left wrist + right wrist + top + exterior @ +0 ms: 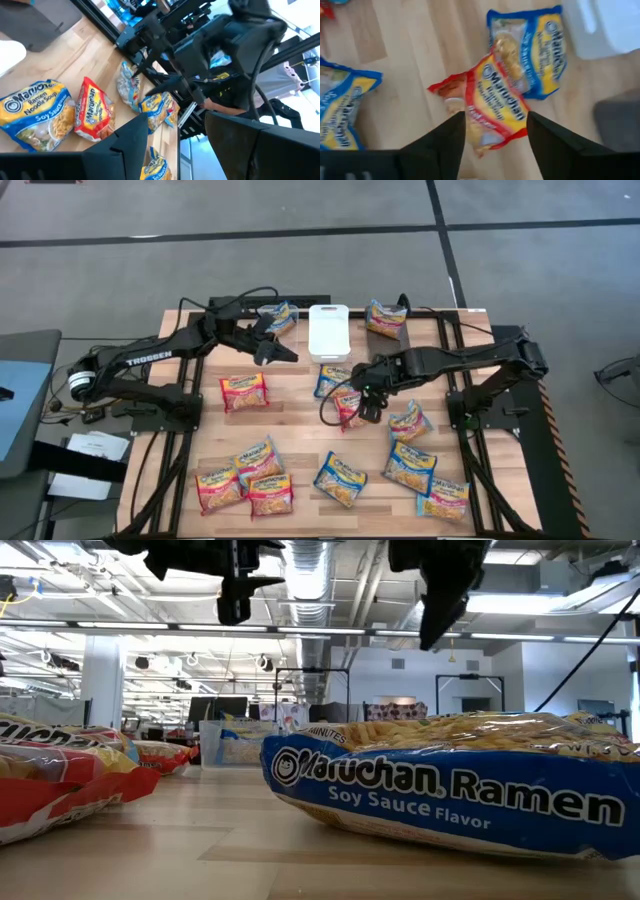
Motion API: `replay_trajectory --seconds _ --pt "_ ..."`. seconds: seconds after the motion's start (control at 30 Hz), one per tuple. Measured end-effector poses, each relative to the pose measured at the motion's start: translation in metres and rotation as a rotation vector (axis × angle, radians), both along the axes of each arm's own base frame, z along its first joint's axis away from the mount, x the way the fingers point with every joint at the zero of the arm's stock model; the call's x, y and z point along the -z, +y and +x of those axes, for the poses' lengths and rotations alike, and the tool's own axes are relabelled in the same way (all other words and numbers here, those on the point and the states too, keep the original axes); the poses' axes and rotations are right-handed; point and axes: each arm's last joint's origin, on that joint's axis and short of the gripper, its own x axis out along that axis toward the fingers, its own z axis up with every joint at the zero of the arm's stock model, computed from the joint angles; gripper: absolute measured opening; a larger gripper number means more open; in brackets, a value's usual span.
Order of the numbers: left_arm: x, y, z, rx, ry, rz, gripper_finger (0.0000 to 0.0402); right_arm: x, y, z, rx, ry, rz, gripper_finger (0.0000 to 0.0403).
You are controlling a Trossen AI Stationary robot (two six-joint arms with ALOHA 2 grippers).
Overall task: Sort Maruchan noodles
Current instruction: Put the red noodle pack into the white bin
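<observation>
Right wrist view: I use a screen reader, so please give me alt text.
The right gripper, fingers open, hovers over a red-trimmed Maruchan packet lying on the wooden table. The packet's far end overlaps a blue-trimmed packet, which reaches a white bin.

Tabletop (300,430), seen from above. Maruchan noodles: twelve packets in all. One red-trimmed packet (350,408) lies beneath my right fingers (445,145), and one blue-trimmed packet (330,380) lies just beside them. A second blue-trimmed packet (278,315) lies near my left fingers (125,140). The other nine packets are spread farther from both. White bin (328,330): one, near my left fingers.
</observation>
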Motion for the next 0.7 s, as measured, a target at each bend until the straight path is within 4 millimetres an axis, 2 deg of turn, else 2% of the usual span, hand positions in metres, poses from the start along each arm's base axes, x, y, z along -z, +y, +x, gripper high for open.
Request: replay_trajectory --seconds 0.23,0.43,0.7 --pt "-0.001 -0.001 -0.001 0.000 0.001 0.004 0.0184 0.027 0.000 -0.001 0.057 0.006 0.033 0.0245" --pt "0.000 -0.001 -0.001 0.001 0.008 0.006 0.0184 0.051 0.001 -0.003 0.038 0.001 0.025 0.0244" --pt "0.000 0.000 -0.001 0.000 0.008 0.007 0.0184 0.068 0.006 -0.006 -0.134 0.006 -0.043 0.0244"
